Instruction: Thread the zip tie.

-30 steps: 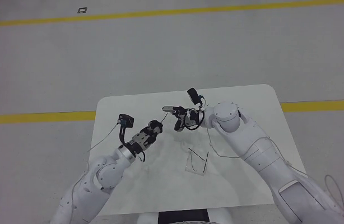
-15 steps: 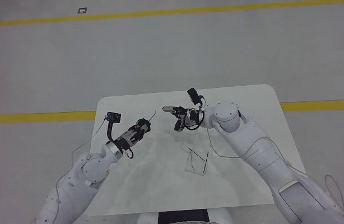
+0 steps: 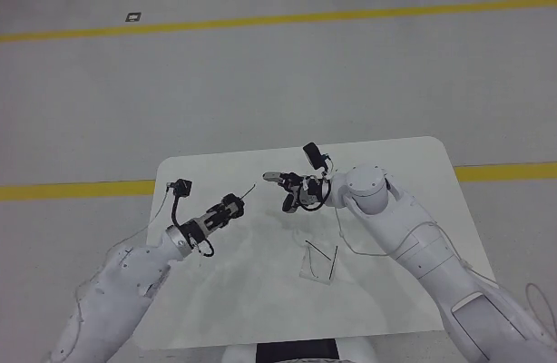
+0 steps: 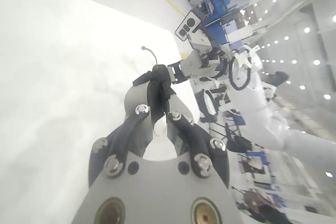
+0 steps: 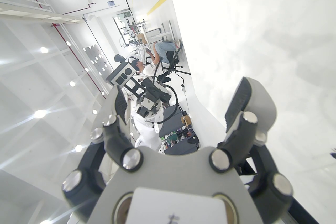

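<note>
My left gripper (image 3: 231, 207) hangs above the left part of the white table (image 3: 405, 168) and is shut on a thin dark zip tie (image 3: 249, 191). The tie's free end sticks out toward the right arm. In the left wrist view the fingertips (image 4: 157, 75) pinch the zip tie (image 4: 153, 57), whose curved end pokes past them. My right gripper (image 3: 280, 189) hovers over the table's middle, a short gap away from the tie's end. In its own wrist view the right gripper (image 5: 181, 93) stands open with nothing between its fingers.
A small clear packet with spare zip ties (image 3: 320, 259) lies on the table in front of the right arm. The table's rounded edges lie close on both sides, with grey floor and a yellow line (image 3: 260, 20) beyond.
My left arm has pulled back to the left with the zip tie, widening the gap to the right gripper. The right arm has kept still.
</note>
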Controlling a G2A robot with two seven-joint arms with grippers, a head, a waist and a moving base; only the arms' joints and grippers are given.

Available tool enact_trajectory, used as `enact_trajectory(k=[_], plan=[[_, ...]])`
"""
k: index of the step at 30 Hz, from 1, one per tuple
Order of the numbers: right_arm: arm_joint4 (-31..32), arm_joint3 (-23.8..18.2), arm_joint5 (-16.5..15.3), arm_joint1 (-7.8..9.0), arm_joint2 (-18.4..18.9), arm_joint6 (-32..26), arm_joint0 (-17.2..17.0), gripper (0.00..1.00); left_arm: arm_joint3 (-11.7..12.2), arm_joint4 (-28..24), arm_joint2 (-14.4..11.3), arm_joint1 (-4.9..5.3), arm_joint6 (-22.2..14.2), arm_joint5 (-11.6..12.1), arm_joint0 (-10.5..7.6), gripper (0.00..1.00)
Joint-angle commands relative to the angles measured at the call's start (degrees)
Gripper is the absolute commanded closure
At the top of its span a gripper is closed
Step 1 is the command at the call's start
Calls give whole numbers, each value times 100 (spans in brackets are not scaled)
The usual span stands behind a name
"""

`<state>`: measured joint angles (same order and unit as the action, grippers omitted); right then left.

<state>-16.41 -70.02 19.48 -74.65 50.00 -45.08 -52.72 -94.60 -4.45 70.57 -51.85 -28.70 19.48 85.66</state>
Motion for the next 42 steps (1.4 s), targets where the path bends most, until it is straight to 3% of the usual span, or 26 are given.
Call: enact_trajectory(k=[1, 7, 10, 13, 15, 22, 26, 30, 34, 37, 42], plan=[[0, 0, 0, 0, 0, 0, 0, 0, 37, -541, 276, 42, -688, 0, 47, 100], [0, 0, 0, 0, 0, 0, 0, 0, 294, -1860, 1016, 24, -2321, 0, 207, 100], [0, 0, 0, 0, 0, 0, 0, 0, 574, -2469, 1311, -68, -3235, 0, 194, 100], [0, 0, 0, 0, 0, 0, 0, 0, 951, -2898, 1478, -206, -3863, 0, 111, 100], [0, 0, 0, 0, 0, 0, 0, 0, 1045, -2859, 1536, -259, -3987, 0, 57, 100], [0, 0, 0, 0, 0, 0, 0, 0, 1045, -2859, 1536, -259, -3987, 0, 57, 100], [-23, -3, -27, -1, 5, 4, -21, 0, 1149, -2841, 1384, -282, -3792, -39, 53, 100], [-823, 172, -1171, 6, 199, -890, -260, 0, 1501, -3639, 1235, -305, -4495, -143, -49, 100], [-1110, 442, -1581, -45, 124, -1251, -245, 0, 1866, -4128, 1114, -333, -4928, -162, -200, 100], [-1410, 689, -1850, -128, -2, -1446, -191, 0, 2104, -4147, 1023, -345, -5051, -139, -331, 100], [-1911, 1028, -2135, -324, -308, -1706, -45, 0, 2199, -4303, 828, -364, -5094, -142, -443, 100]])
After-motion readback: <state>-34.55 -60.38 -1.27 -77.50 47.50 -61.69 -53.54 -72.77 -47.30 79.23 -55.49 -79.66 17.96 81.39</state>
